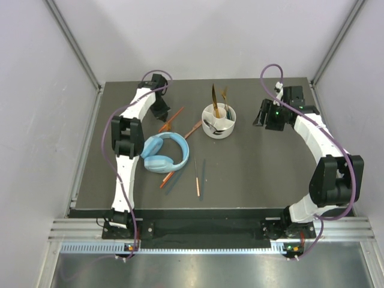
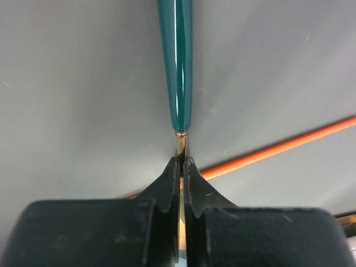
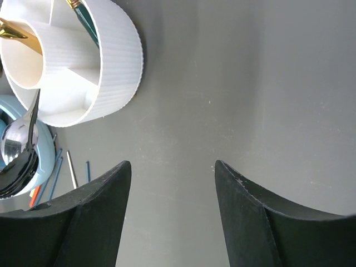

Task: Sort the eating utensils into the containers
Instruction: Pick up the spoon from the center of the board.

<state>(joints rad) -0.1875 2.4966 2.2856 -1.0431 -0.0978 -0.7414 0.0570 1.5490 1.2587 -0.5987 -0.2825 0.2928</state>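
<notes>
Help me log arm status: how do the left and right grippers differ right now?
The left gripper is shut, pinching the gold neck of a teal-handled utensil; the right gripper stands open and holds nothing. The left gripper sits near an orange chopstick; the right gripper hangs over the table beside the white holder. Both are black.

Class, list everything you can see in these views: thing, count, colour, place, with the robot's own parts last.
table: one, dark grey, under everything
holder: one, white, divided, far middle
gold utensils: two, standing in the holder
headphones: one pair, light blue, left of centre
orange chopsticks: about four, scattered around the headphones
teal chopsticks: at least two, near centre
teal-handled utensil: one, gold neck, in the left gripper
left gripper: one, black, shut on that utensil
right gripper: one, black, open, right of the holder
</notes>
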